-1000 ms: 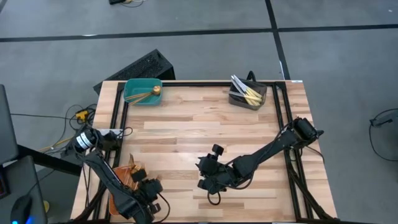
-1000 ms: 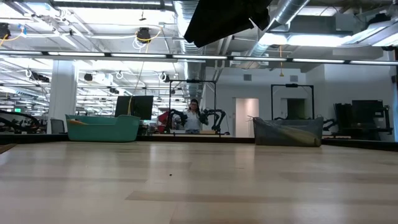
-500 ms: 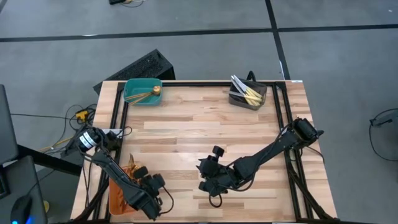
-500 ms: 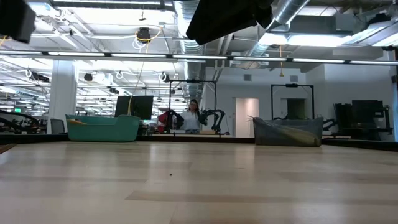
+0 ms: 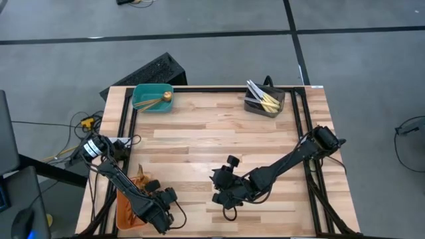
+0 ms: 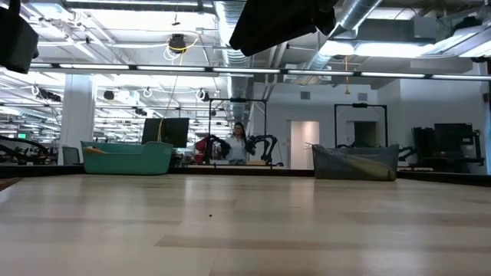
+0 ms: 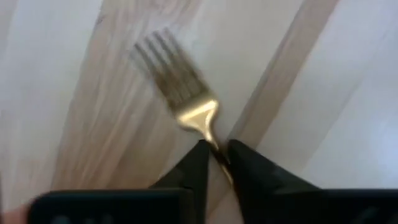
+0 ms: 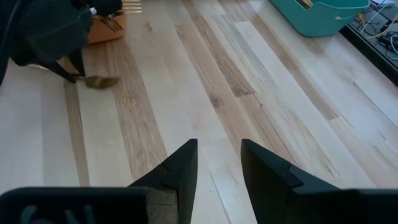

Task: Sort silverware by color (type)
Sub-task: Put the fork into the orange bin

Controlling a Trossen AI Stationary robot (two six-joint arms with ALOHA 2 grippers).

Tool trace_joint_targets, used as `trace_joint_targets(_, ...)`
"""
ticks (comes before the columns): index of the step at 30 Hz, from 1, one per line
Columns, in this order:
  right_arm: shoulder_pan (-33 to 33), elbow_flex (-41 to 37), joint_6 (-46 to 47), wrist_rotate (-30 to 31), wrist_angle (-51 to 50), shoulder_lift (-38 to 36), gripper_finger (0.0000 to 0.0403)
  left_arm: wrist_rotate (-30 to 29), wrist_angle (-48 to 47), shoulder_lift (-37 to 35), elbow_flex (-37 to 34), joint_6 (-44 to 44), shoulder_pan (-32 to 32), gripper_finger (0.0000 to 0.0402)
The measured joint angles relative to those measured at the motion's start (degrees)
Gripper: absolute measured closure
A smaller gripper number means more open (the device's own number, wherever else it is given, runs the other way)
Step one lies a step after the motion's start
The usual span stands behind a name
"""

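My left gripper (image 5: pixel 170 210) is by the near left corner, just right of the orange bin (image 5: pixel 126 201), and is closing on a gold fork (image 7: pixel 180 93). The right wrist view shows that fork (image 8: pixel 99 81) low over the wood, and more gold forks (image 8: pixel 115 23) lying in the orange bin. My right gripper (image 8: pixel 217 171) is open over the table's near middle (image 5: pixel 222 192) and touches nothing. Gold pieces (image 5: pixel 156 101) lie in the teal bin (image 5: pixel 151 97). Knives (image 5: pixel 262 96) with pale handles lean in the dark grey bin (image 5: pixel 264 101). My left gripper is closing on the fork's slim neck (image 7: pixel 213 138), just behind the head, with its two fingertips (image 7: pixel 198 163). The fingers point down from above and lie across the handle. The tines (image 7: pixel 165 65) stick out past the fingers over the bare wood; the handle's free end is hidden behind them.
Black rails (image 5: pixel 126 116) run along the table's left, far and right edges. Bare wood (image 5: pixel 212 139) spreads between the bins and both arms. A person (image 6: pixel 238 142) stands far off in the room behind the table.
My left gripper has moved down beside the orange bin, with the fork between its fingers. The right arm has kept still.
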Motion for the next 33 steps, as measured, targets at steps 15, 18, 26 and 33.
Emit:
trace_joint_targets(15,0.0,0.0,0.0,-0.6,-0.8,-0.3,0.0253,-13.6,-4.1,0.0,13.4,10.7,0.0,0.04)
trace_joint_targets(18,0.0,0.0,0.0,-0.6,-0.7,-0.4,0.0253,-20.6,-7.5,0.0,19.2,13.0,-0.7,0.0401)
trace_joint_targets(26,0.1,0.0,0.0,-0.8,-2.6,-1.2,0.0253,-26.9,-36.2,0.0,24.1,-16.1,-9.2,0.0401)
trace_joint_targets(33,-1.3,0.0,-1.0,-1.4,-2.0,-1.3,0.0253,-22.6,-39.8,-2.3,18.5,-34.5,-16.1,0.0401)
